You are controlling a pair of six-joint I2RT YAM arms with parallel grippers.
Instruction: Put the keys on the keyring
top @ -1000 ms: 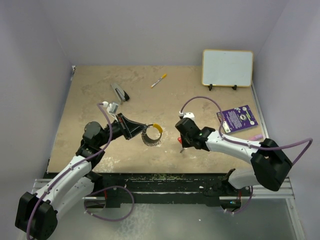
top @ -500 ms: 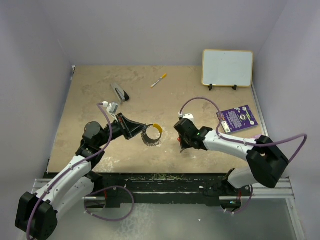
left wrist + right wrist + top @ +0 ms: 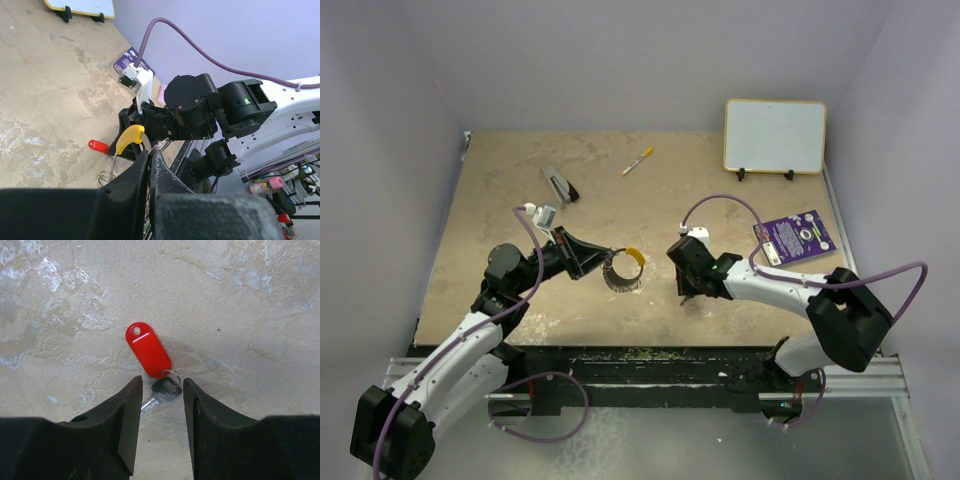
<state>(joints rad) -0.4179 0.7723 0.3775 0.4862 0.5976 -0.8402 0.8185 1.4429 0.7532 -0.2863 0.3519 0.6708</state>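
The keys (image 3: 162, 391) lie flat on the table with their red tag (image 3: 148, 350) pointing away from me. My right gripper (image 3: 162, 385) is open and straddles the silver key head, one finger on each side, not touching it. In the top view the right gripper (image 3: 686, 290) covers the keys. My left gripper (image 3: 604, 260) is shut on the keyring (image 3: 623, 273) and holds it upright, its yellow arc (image 3: 635, 257) toward the right arm. The left wrist view shows the jaws closed on the ring wire, the yellow arc (image 3: 129, 138), and the red tag (image 3: 98, 146) beyond.
A whiteboard (image 3: 775, 136) stands at the back right. A purple booklet (image 3: 797, 236) lies at the right edge. A yellow-tipped marker pen (image 3: 638, 161) and a grey-black stapler-like tool (image 3: 560, 185) lie at the back.
My right gripper has shifted slightly down over the keys, so the red tag no longer shows in the top view. The left arm and the keyring have not moved.
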